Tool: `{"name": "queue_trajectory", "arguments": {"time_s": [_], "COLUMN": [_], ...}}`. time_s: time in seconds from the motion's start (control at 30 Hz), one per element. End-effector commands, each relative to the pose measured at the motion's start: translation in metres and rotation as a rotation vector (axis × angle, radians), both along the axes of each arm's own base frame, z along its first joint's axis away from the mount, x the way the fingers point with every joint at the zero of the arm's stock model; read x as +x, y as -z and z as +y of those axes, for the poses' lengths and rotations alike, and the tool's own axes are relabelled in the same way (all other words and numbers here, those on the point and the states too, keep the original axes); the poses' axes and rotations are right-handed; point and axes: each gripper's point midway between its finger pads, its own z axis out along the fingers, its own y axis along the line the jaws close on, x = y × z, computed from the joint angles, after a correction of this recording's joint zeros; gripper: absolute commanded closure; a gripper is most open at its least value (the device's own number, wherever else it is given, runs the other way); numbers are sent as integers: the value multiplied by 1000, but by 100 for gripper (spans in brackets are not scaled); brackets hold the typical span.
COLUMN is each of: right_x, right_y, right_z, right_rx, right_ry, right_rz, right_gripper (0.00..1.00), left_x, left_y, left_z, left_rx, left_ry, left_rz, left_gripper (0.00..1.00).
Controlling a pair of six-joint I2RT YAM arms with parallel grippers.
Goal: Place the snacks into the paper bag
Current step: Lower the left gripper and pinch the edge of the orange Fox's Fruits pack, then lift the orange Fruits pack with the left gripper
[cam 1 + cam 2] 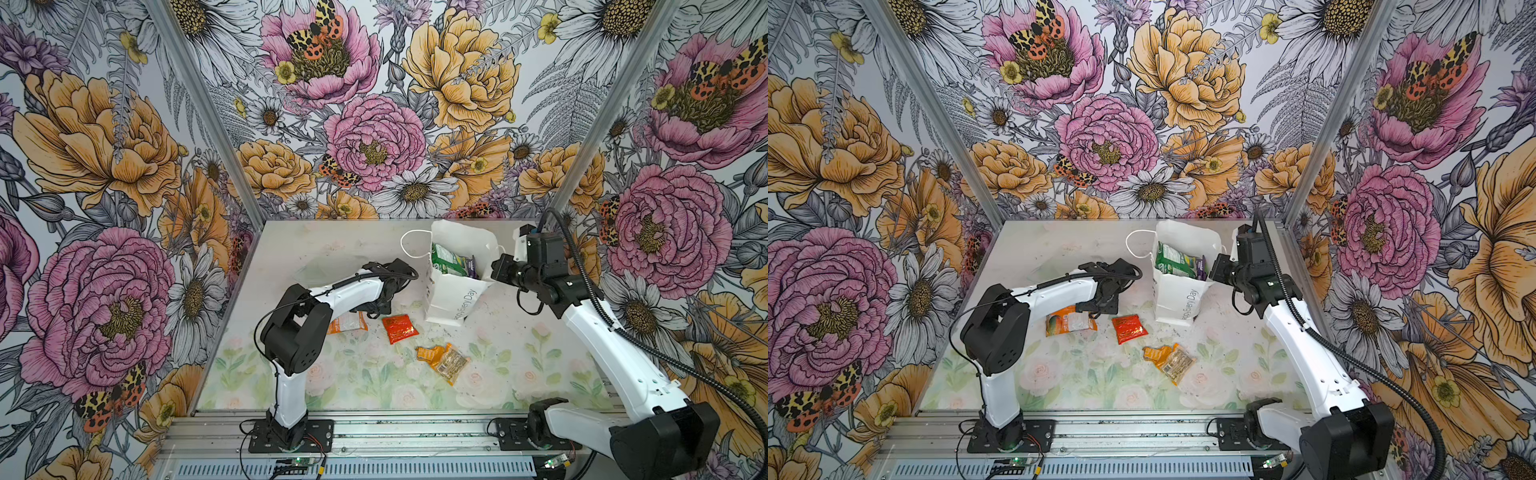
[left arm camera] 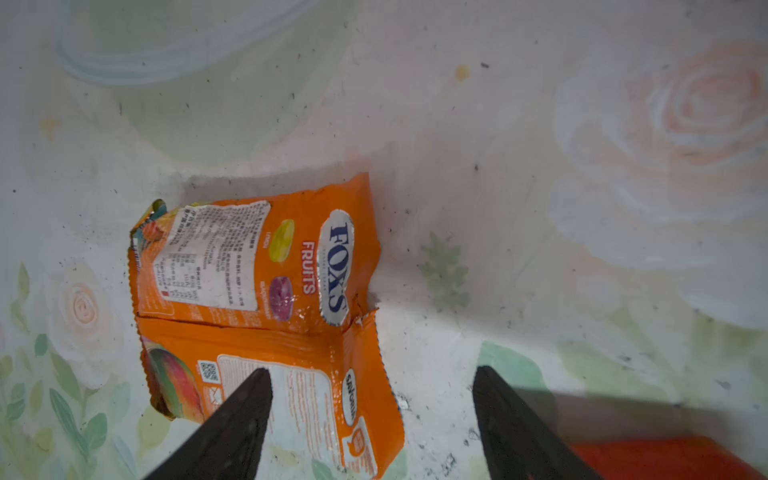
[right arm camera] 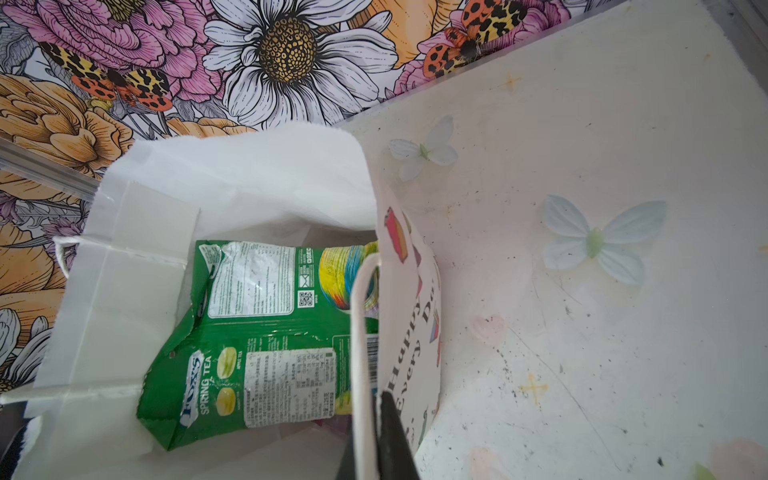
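My left fingers (image 2: pixel 232 432) stood wide apart over the orange FOX'S packet (image 2: pixel 257 266), with nothing pinched between them. That packet lay flat on the surface (image 1: pixel 519 374), left of centre in both top views. My right fingers (image 3: pixel 392 440) were clamped tight on the rim and cord handle (image 3: pixel 360 353) of the paper bag (image 1: pixel 453 299), which stood open in the upper middle of both top views. Inside it lay a green FOX'S packet (image 3: pixel 266 374) (and a purple packet (image 1: pixel 471 266) at the edge). The red-orange packet (image 1: pixel 399 328), the small orange packet (image 1: pixel 428 352) and the clear packet (image 1: pixel 452 365) lay on the surface below the bag, the last two touching.
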Motion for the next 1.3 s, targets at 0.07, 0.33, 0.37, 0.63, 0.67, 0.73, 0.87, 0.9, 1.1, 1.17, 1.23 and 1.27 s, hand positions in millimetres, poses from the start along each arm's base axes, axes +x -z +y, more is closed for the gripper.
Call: {"name": "queue_trajectory", "arguments": {"time_s": [0.07,0.33,0.37,0.63,0.67,0.73,0.87,0.9,1.1,1.17,1.23,1.27], "right_x": [-4,-3,-3,-3,-3,-3,-3,-3,-3,-3,-3,-3], "right_y": [5,7,7,6,5,5,4,3,1,1,0,-1], "right_z": [-3,-3,-3,-3,-3,-3,-3,-3,-3,-3,-2,-3], "right_rx": [-4,-8,-7,-5,-4,-3,-2,-1,1,1,2,2], "right_ry": [8,7,7,11,10,11,11,11,9,8,5,7], "right_rz": [11,14,15,13,12,11,9,7,3,2,1,-1], "right_gripper": [100,100,100,100,100,100,100,100,100,100,100,100], "left_x": [3,-5,-7,-17,-17,-18,-19,-18,-18,-21,-24,-26], "left_y": [6,29,30,44,45,45,44,43,32,32,33,32], "left_z": [-5,4,5,10,11,11,12,12,10,9,9,9], "left_rx": [3,36,41,62,60,61,62,64,64,56,41,25], "left_ry": [8,-1,-2,6,4,3,1,0,7,12,17,17], "left_rz": [22,84,88,137,138,139,135,131,94,96,90,81], "left_gripper": [29,48,51,74,76,81,91,93,100,100,100,100]}}
